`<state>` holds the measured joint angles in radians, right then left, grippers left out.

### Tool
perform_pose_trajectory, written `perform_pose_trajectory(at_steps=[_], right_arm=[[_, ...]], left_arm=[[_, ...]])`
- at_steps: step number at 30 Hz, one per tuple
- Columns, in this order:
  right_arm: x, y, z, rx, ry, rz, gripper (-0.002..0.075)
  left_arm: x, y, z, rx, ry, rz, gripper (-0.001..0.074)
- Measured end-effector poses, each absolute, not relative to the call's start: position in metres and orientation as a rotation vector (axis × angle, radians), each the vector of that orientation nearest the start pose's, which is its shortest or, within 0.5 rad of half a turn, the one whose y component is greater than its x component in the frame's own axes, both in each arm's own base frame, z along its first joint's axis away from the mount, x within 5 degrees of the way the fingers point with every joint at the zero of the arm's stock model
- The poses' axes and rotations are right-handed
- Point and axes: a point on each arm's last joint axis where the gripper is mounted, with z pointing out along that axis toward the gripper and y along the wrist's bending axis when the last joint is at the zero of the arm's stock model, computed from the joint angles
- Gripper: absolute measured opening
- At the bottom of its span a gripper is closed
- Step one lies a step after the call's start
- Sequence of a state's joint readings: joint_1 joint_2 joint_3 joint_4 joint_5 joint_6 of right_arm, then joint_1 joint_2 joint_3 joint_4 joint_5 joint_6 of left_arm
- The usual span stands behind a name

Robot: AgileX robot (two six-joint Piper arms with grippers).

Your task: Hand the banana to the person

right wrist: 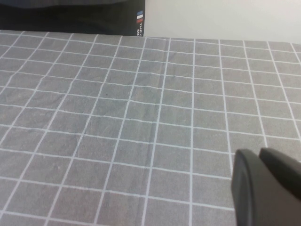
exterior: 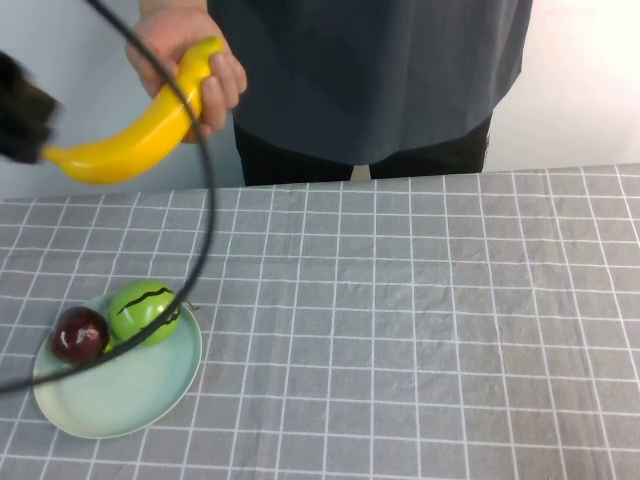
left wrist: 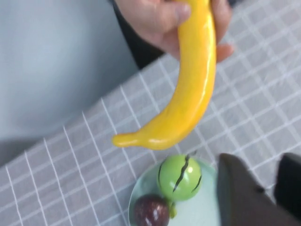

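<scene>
The banana (exterior: 145, 125) was up in the air, above and beyond the pale green plate (exterior: 140, 400), with its upper end wrapped in the person's hand (exterior: 185, 55) and its stem end pointing down toward the left tool (exterior: 25, 110). The person (exterior: 380, 80) stood at the far edge of the tabletop (exterior: 420, 330), past the plate, with the arm reaching forward, which suited receiving the fruit at chest height rather than picking it off the cloth.

In the left wrist view the banana (left wrist: 188, 89) hung clear of the dark fingers (left wrist: 240, 197) of the left tool (left wrist: 263, 188), which showed a gap between them and nothing inside; so the left tool stood apart and the banana's weight seemed to rest wholly on the hand (left wrist: 164, 21). By that reading the handover looked essentially made.

On the plate lay the striped green fruit (exterior: 143, 312) and, touching it on the side away from the person, a dark red fruit (exterior: 79, 334); they sat at the plate's far rim, leaving its near part bare. The arm's black cable (exterior: 205, 200) looped across above the plate.

The right tool (right wrist: 263, 188) was low over the bare checked cloth, well away from the plate. Its fingers were together. It appeared parked, having no share in this job.
</scene>
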<state>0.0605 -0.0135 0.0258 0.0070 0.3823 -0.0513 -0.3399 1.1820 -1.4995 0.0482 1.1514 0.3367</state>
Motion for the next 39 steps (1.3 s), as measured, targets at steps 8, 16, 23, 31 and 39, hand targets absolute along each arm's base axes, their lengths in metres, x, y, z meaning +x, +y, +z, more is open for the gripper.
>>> perform_pose_trajectory(at_steps=[8, 16, 23, 31, 39], right_arm=[[0.052, 0.003, 0.171, -0.101, 1.876, 0.013, -0.0008], [0.052, 0.003, 0.171, -0.101, 1.876, 0.013, -0.0008], [0.052, 0.003, 0.171, -0.101, 1.876, 0.013, -0.0008], [0.052, 0.003, 0.171, -0.101, 1.876, 0.013, -0.0008], [0.052, 0.003, 0.171, -0.101, 1.876, 0.013, -0.0008]], left_arm=[[0.115, -0.043, 0.466, 0.688, 2.027, -0.052, 0.0006], [0.060, -0.024, 0.401, 0.483, 1.817, -0.151, -0.0001], [0.059, -0.025, 0.324, 0.329, 1.650, -0.283, -0.0003], [0.073, -0.028, 0.258, 0.293, 1.689, -0.287, -0.0003], [0.076, -0.025, 0.209, 0.238, 1.601, -0.267, -0.0003]])
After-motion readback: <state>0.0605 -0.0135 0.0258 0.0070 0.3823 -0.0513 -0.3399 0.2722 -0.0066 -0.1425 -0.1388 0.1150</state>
